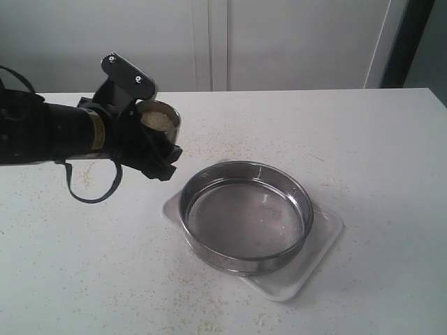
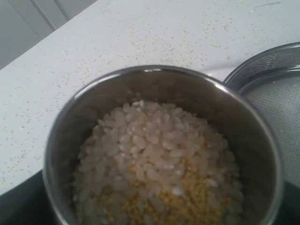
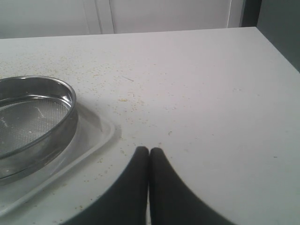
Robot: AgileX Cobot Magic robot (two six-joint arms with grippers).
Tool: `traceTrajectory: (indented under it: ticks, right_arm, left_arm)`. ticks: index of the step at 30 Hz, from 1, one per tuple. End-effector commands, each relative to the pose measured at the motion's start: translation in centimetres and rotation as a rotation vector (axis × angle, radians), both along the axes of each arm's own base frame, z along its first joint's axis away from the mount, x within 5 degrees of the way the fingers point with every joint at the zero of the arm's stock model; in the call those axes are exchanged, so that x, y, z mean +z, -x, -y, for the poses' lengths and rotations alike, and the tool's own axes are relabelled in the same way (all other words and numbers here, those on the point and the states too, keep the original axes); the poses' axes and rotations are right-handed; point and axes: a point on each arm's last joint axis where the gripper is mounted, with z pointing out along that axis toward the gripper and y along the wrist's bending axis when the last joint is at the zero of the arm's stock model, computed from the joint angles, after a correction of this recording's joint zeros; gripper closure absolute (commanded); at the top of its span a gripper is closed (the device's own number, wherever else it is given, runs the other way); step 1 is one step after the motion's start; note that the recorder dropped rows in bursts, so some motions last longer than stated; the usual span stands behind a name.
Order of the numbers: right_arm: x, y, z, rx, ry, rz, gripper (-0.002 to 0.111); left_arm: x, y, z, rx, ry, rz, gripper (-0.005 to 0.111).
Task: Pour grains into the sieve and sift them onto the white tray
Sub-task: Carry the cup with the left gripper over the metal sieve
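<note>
white tabletop (image 1: 391, 139): left gripper (image 1: 148, 129) grasps round steel cup (image 1: 166, 115) of white-yellow grains (image 2: 154, 164) beside steel mesh sieve (image 1: 237, 262), for pouring; right gripper (image 3: 149, 159) clenched.

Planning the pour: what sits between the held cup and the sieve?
Only tabletop dusted with stray granules, then a corner of the white tray; the exterior view shows it.
</note>
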Motion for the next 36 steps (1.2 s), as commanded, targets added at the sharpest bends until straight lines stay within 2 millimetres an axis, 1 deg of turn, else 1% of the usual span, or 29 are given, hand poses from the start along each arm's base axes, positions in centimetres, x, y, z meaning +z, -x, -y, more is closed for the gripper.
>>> traceTrajectory:
  ticks: [1,6,10,13,17,21,26,31,36]
  right_arm:
    - [0.1,0.0,0.0,-0.006,0.000,0.017,0.108]
    - [0.1,0.0,0.0,-0.006,0.000,0.017,0.108]
    - [0.1,0.0,0.0,-0.006,0.000,0.017,0.108]
    - [0.1,0.0,0.0,-0.006,0.000,0.017,0.108]
    - [0.1,0.0,0.0,-0.006,0.000,0.017,0.108]
    - [0.1,0.0,0.0,-0.006,0.000,0.017,0.108]
    - [0.1,0.0,0.0,-0.006,0.000,0.017,0.108]
    - [0.1,0.0,0.0,-0.006,0.000,0.017,0.108]
    - [0.1,0.0,0.0,-0.006,0.000,0.017,0.108]
  left_arm:
    - [0.2,-0.4,1.8,-0.043,-0.077,0.051,0.107]
    - [-0.1,-0.7,3.2,-0.060,-0.155,0.083,0.107]
    - [-0.5,-1.1,3.8,-0.062,-0.167,0.083,0.107]
    - [-0.6,-1.3,4.4,-0.077,-0.209,0.110,0.107]
    - [-0.7,-0.9,5.3,-0.118,-0.299,0.171,0.107]
    - [-1.1,-0.7,5.8,-0.133,-0.338,0.186,0.107]
    - [-1.0,0.0,6.5,-0.163,-0.401,0.237,0.107]
    - [-0.9,0.1,6.6,-0.192,-0.473,0.281,0.107]
    - [-2.4,0.0,7.3,-0.258,-0.550,0.308,0.107]
